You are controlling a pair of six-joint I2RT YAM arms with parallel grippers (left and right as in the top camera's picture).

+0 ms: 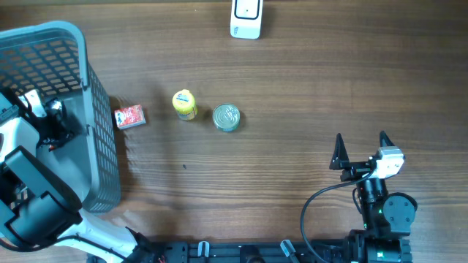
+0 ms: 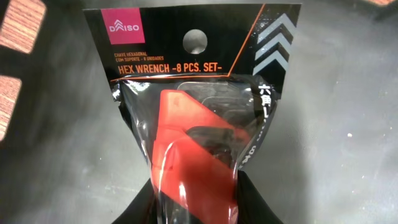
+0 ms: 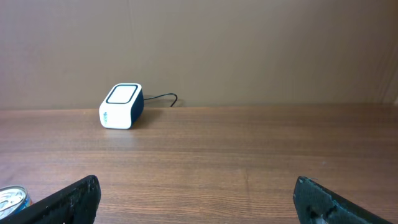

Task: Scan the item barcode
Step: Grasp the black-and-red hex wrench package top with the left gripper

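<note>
At the worktop's left edge, left arm bends down into the grey mesh basket [image 1: 102, 146]. Left gripper [image 2: 194, 199] has its jaws pinched on the lower end of one Daiso hex wrench set pack [image 2: 186, 93], which is inside the basket. Near the right front corner, right arm is upright and the right gripper [image 1: 361, 142] has jaws wide apart, holding nothing. One barcode scanner [image 1: 246, 18] sits at the far edge. Mid-worktop, a row: one small red box [image 1: 130, 116] just beside the basket, one yellow bottle [image 1: 184, 104], one tin can [image 1: 226, 117].
</note>
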